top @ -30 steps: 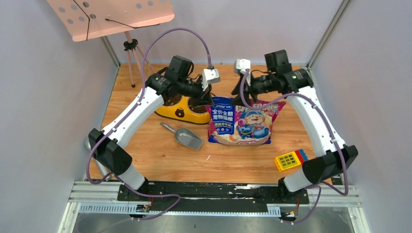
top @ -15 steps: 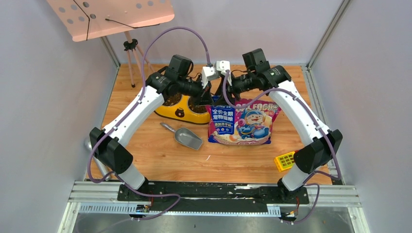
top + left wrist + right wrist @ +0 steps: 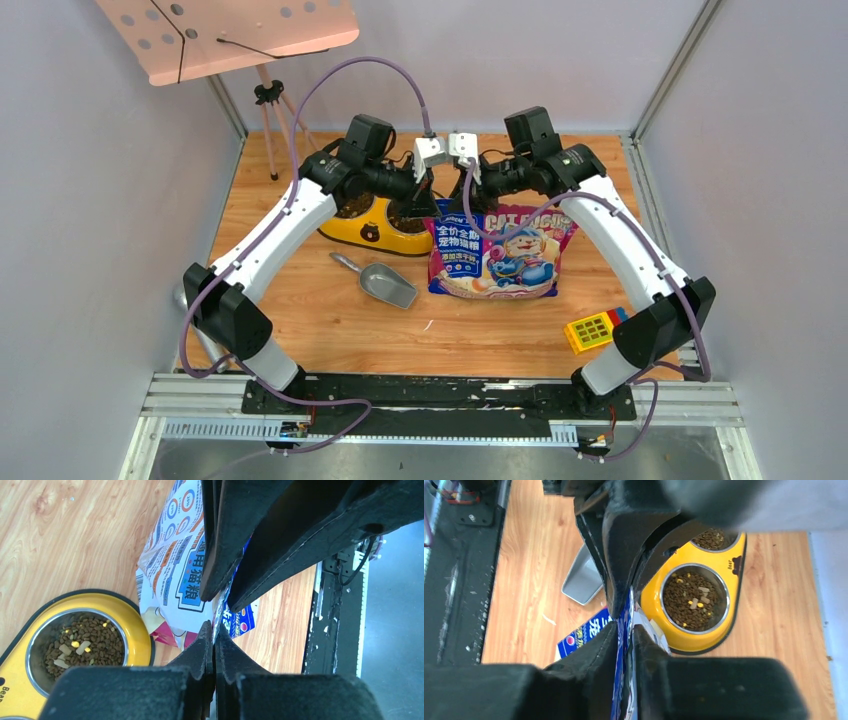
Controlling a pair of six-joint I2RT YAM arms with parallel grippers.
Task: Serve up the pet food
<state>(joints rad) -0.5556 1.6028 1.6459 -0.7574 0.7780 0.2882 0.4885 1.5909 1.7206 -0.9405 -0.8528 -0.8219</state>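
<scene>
Beside the yellow feeder [image 3: 372, 233], my right gripper [image 3: 625, 625] has just joined my left gripper [image 3: 214, 625] in pinching the cat food bag [image 3: 500, 252] at its top edge, 2 grips likely for opening.

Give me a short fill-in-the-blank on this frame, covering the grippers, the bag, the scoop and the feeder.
1. The left gripper and the right gripper are both shut on the top edge of the cat food bag; the grey scoop is held by ____ of them.
2. The double-bowl feeder is coloured ____.
3. Kibble lies in ____ of its bowls.
Missing words: neither; yellow; both.
</scene>
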